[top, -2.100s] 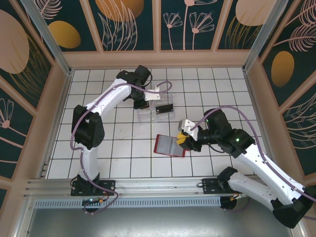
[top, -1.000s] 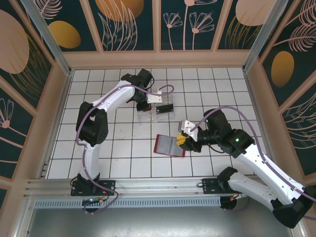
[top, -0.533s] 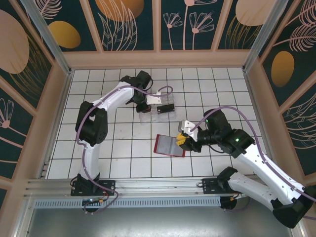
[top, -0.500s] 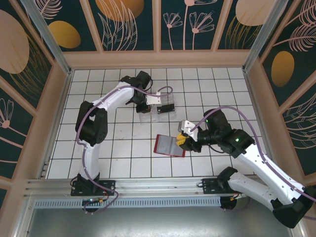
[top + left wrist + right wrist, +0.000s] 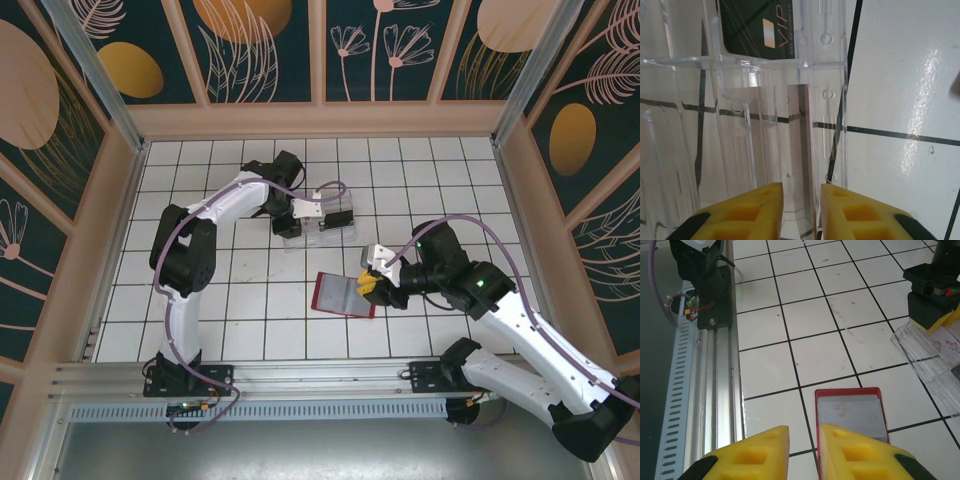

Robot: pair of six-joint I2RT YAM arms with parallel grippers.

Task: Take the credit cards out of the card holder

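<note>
The red card holder lies open and flat on the tiles, its grey inside facing up. My right gripper is at its right edge, jaws slightly apart; in the right wrist view the gripper has one finger over the holder's edge and the other over bare tile. My left gripper is open over the clear tray. Between its fingers, untouched, a thin card stands on edge in a tray compartment. A dark credit card marked VIP lies in the compartment beyond.
The clear tray's walls are below the left fingers. The left gripper and tray edge sit at the right of the right wrist view. A metal rail runs along the table's near edge. Wooden walls enclose the tiles.
My left gripper has come down over the tray. The right arm and the card holder have stayed still.
</note>
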